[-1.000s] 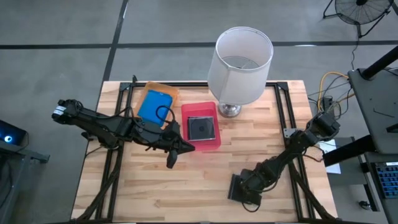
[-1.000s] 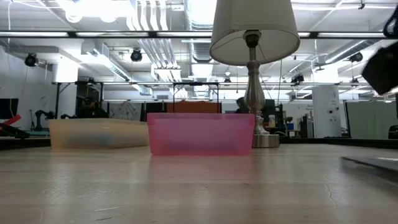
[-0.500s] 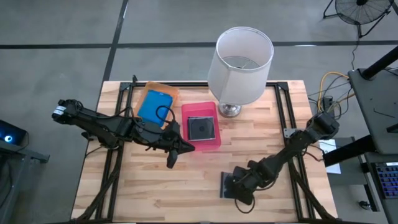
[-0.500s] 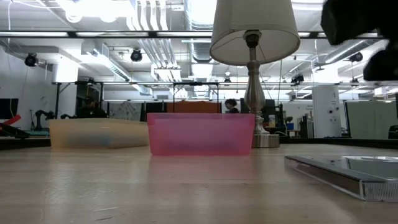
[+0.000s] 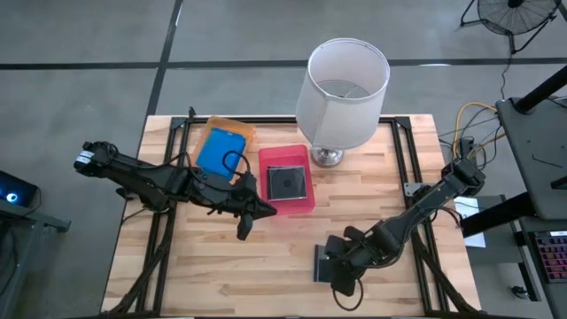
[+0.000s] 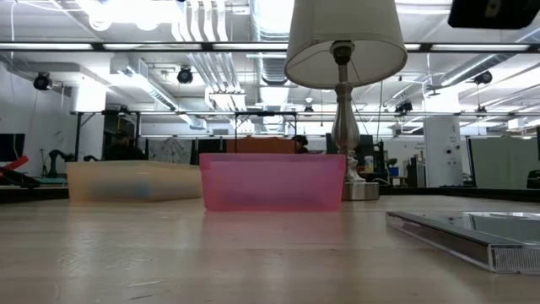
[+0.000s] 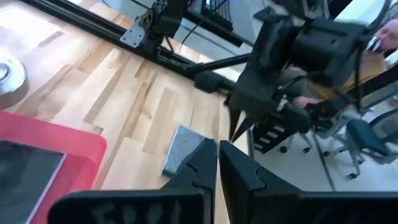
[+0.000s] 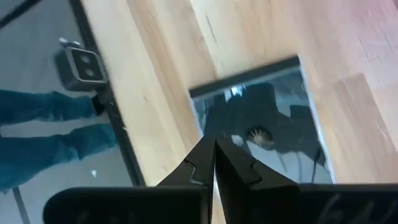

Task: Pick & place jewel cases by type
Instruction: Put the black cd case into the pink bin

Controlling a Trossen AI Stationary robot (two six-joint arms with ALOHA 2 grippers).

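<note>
Sorting by type reads clearly from the high view: the orange tray (image 5: 223, 149) near the bench's far-left corner holds a blue jewel case (image 5: 219, 151), and the pink tray (image 5: 287, 180) just beside it, toward the bench's middle, holds a dark grey jewel case (image 5: 287, 182). Each tray takes one kind.

One grey/clear jewel case (image 5: 324, 263) lies flat on the bare wood near the bench's front edge, right of centre, well apart from both trays. You would judge it the next piece due for the pink tray.

Your right gripper (image 5: 341, 285) hangs above that loose case's front side. Its fingers (image 8: 214, 163) are pressed together, tips meeting, nothing between them. The low view shows the case (image 6: 466, 235) resting on the table, so nothing is lifted. The tips are well clear of the lid.

Your left gripper (image 5: 243, 229) waits near the pink tray's front-left corner, pinched closed and empty.

To take the case you will need to spread the right fingers first; a thin flat case offers only its edges.

The lamp (image 5: 345, 84) stands at the far edge, behind the pink tray.
</note>
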